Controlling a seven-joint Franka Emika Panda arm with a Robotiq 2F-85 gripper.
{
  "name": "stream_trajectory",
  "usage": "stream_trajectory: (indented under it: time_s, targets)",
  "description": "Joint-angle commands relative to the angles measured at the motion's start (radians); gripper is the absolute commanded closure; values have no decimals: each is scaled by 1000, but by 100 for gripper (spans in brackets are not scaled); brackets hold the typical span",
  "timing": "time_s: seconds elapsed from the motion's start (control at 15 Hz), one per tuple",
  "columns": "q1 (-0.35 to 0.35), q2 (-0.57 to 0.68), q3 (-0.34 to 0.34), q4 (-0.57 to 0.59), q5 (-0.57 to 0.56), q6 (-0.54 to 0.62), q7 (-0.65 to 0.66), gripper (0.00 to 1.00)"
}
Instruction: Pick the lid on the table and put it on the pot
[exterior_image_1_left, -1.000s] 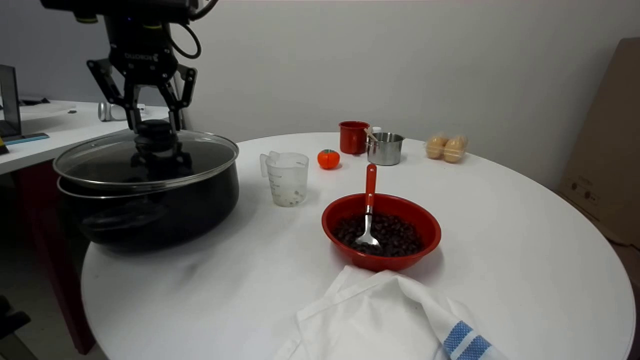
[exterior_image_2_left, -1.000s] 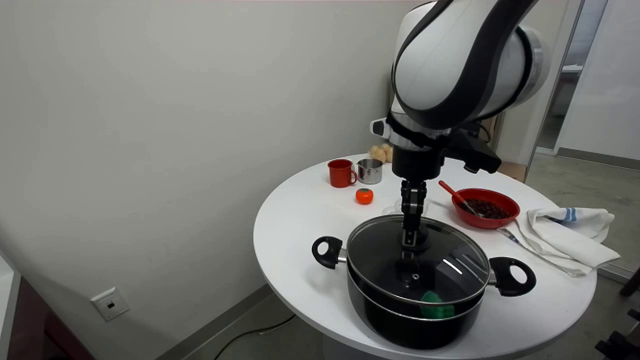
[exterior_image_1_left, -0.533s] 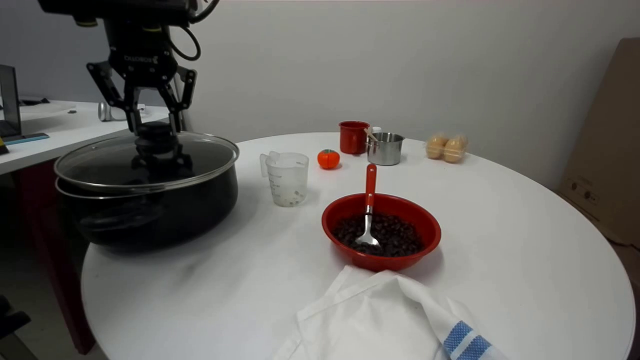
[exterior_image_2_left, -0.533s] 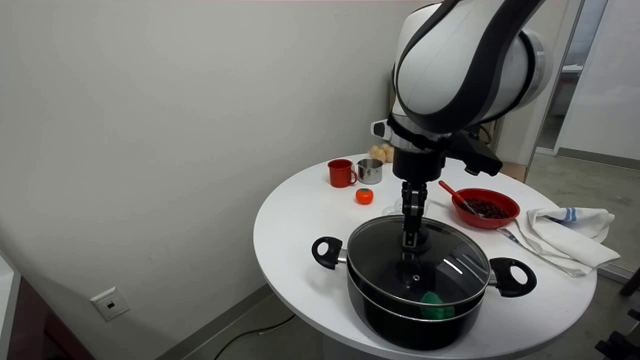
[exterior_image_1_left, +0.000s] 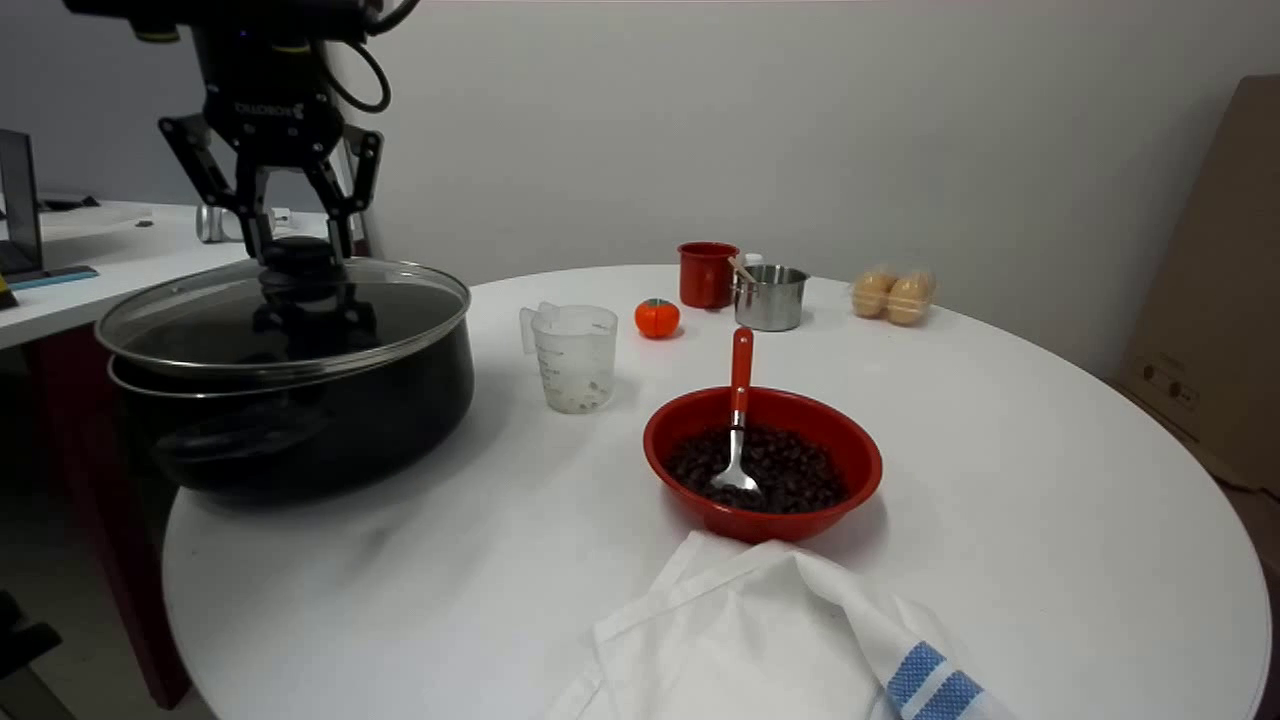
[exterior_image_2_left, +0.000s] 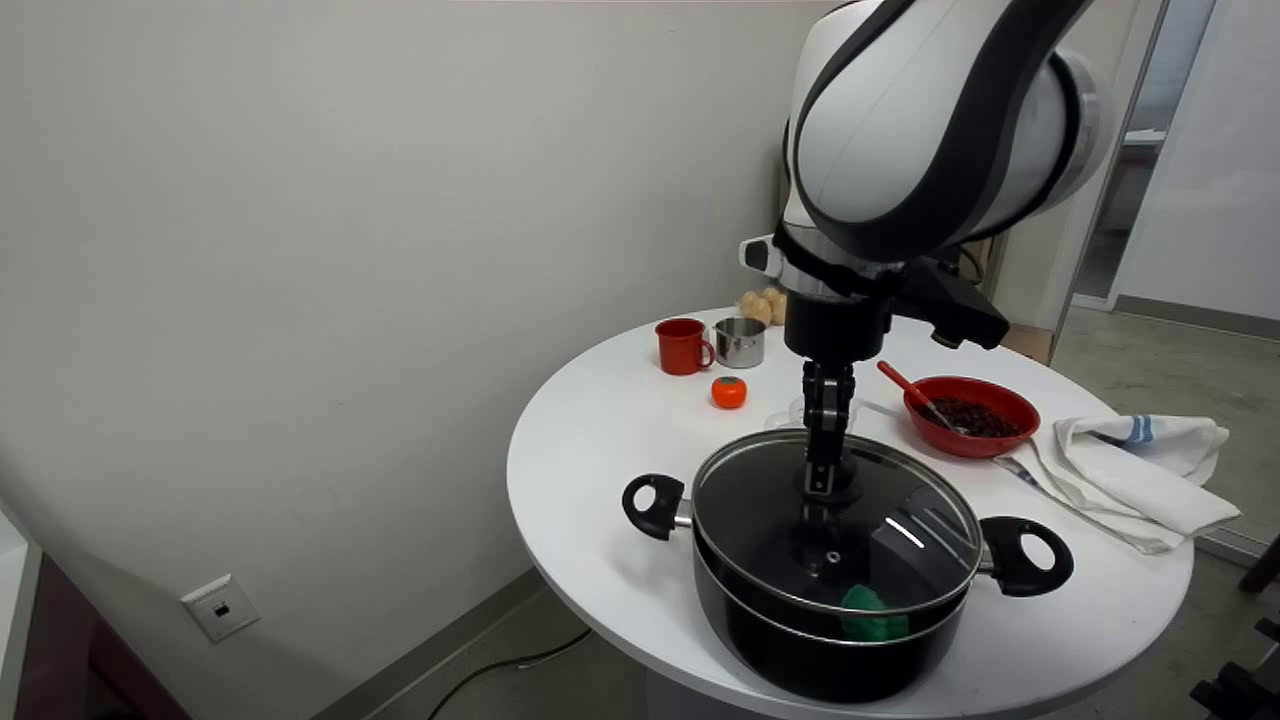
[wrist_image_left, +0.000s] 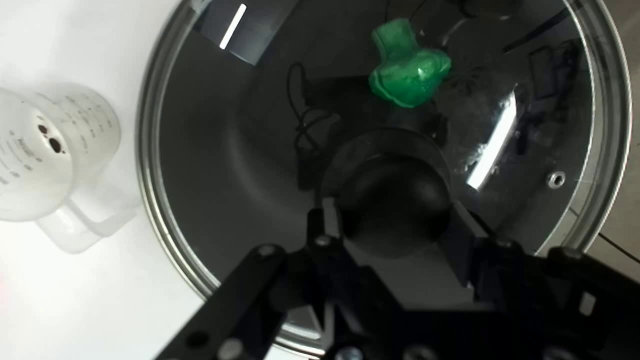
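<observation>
The glass lid (exterior_image_1_left: 200, 325) with its thin metal rim hangs over the black pot (exterior_image_1_left: 400, 425), tilted. A gap shows between lid and pot rim on the near side in both exterior views; whether the far edges touch I cannot tell. My gripper (exterior_image_1_left: 301, 250) is shut on the lid's black knob (wrist_image_left: 395, 200), a finger on each side. In the wrist view the lid (wrist_image_left: 210, 165) fills most of the picture, and a green object (wrist_image_left: 410, 77) shows through the glass. The pot (exterior_image_2_left: 840, 665) stands near the edge of the white table (exterior_image_2_left: 600, 470).
A clear measuring cup (exterior_image_1_left: 577, 360) stands close beside the pot. Farther off are a toy tomato (exterior_image_1_left: 657, 319), a red mug (exterior_image_1_left: 706, 275), a steel cup (exterior_image_1_left: 770, 298) and packed eggs (exterior_image_1_left: 890, 297). A red bowl (exterior_image_1_left: 860, 470) with a spoon and a white cloth (exterior_image_1_left: 740, 640) lie nearby.
In an exterior view the gripper and lid have shifted slightly left and a little up during the last half second. The pot has crept slightly the same way. The grip on the knob is unchanged.
</observation>
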Motion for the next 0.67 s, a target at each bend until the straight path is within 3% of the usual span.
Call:
stream_trajectory:
  time_s: [0.0, 0.6]
  targets:
    - [4, -91, 14, -46, 10, -26, -22, 75]
    - [32, -127, -3, -91, -25, -6, 11, 75]
